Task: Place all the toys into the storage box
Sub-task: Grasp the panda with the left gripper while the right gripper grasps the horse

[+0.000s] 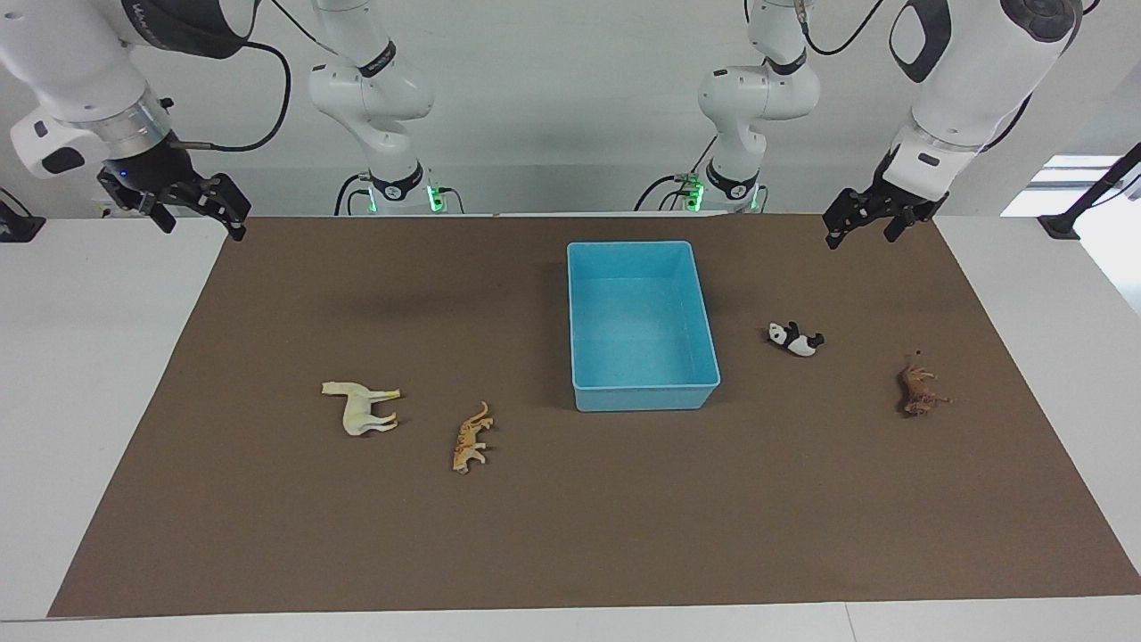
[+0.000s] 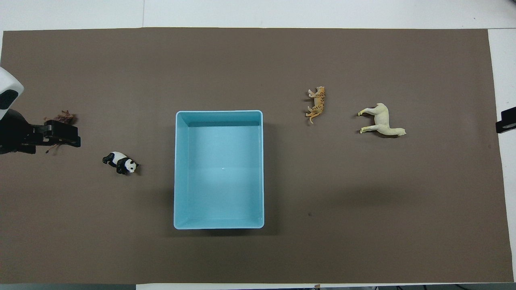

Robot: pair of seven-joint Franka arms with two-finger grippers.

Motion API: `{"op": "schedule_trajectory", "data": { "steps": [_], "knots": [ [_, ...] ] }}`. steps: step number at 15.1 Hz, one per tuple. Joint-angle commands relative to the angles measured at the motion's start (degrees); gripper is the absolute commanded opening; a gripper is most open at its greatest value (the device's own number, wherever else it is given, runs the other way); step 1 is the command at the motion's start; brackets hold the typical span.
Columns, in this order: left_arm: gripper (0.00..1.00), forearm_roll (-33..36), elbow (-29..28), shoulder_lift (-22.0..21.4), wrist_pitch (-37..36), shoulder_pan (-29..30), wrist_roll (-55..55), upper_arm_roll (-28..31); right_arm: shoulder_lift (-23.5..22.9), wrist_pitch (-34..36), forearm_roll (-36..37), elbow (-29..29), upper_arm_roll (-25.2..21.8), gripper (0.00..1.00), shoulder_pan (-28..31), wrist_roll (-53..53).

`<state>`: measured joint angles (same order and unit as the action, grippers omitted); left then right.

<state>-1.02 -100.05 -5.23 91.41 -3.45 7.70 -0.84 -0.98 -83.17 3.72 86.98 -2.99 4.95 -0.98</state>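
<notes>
The light blue storage box (image 1: 644, 393) (image 2: 219, 112) stands empty in the middle of the brown mat. The cream horse (image 1: 361, 408) (image 2: 381, 123) and orange tiger (image 1: 470, 439) (image 2: 317, 104) lie on their sides toward the right arm's end. The panda (image 1: 795, 339) (image 2: 120, 162) and the brown lion-like animal (image 1: 918, 392) (image 2: 64, 117) lie toward the left arm's end. My left gripper (image 1: 863, 234) (image 2: 66, 135) is open and empty, raised; from overhead it partly covers the lion. My right gripper (image 1: 201, 223) (image 2: 506, 125) is open and empty, raised near the middle of the mat's right edge.
The brown mat (image 1: 570, 535) (image 2: 258, 257) covers most of the white table (image 1: 89, 401). Nothing else lies on it besides the box and the figurines.
</notes>
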Motion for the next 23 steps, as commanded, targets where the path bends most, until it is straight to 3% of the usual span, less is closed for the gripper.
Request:
{"op": "schedule_trajectory", "data": {
  "steps": [1, 4, 6, 10, 13, 18, 20, 23],
  "knots": [
    [1.0, 0.9, 0.6, 0.7, 0.6, 0.4, -0.9, -0.2, 0.8, -0.2, 0.7, 0.6, 0.4, 1.0, 0.5, -1.0],
    [1.0, 0.9, -0.2, 0.1, 0.6, 0.6, -1.0, -0.2, 0.8, -0.2, 0.5, 0.7, 0.4, 1.0, 0.9, -0.8],
    [1.0, 0.9, -3.9, -1.3, 3.6, 1.8, -0.5, -0.2, 1.0, -0.1, 0.4, 0.9, 0.4, 1.0, 0.9, -0.5],
    [1.0, 0.9, -20.7, -6.5, 20.7, 3.1, -0.7, -0.1, 1.2, -0.2, 0.4, 1.3, 0.4, 1.0, 0.8, -1.0],
    [1.0, 0.9, -26.8, -4.4, 26.1, 4.7, 0.8, -0.1, 1.4, -0.7, 0.2, 2.1, 0.4, 1.0, 0.4, -1.9],
    [1.0, 0.9, -28.3, 3.1, 35.1, 3.9, 29.5, -0.2, 4.2, -17.7, 0.0, 17.1, 0.5, 1.0, -2.2, -3.6],
    [1.0, 0.9, -28.4, 6.6, 40.0, 3.1, 43.9, -0.2, 1.9, -22.5, -0.1, 19.3, 0.5, 1.0, -4.2, -0.7],
    [1.0, 0.9, -30.2, 7.2, 42.6, 3.0, 52.0, -0.2, -5.1, -31.3, -0.6, 20.0, 0.7, 1.0, -6.3, 2.9]
  ]
}}
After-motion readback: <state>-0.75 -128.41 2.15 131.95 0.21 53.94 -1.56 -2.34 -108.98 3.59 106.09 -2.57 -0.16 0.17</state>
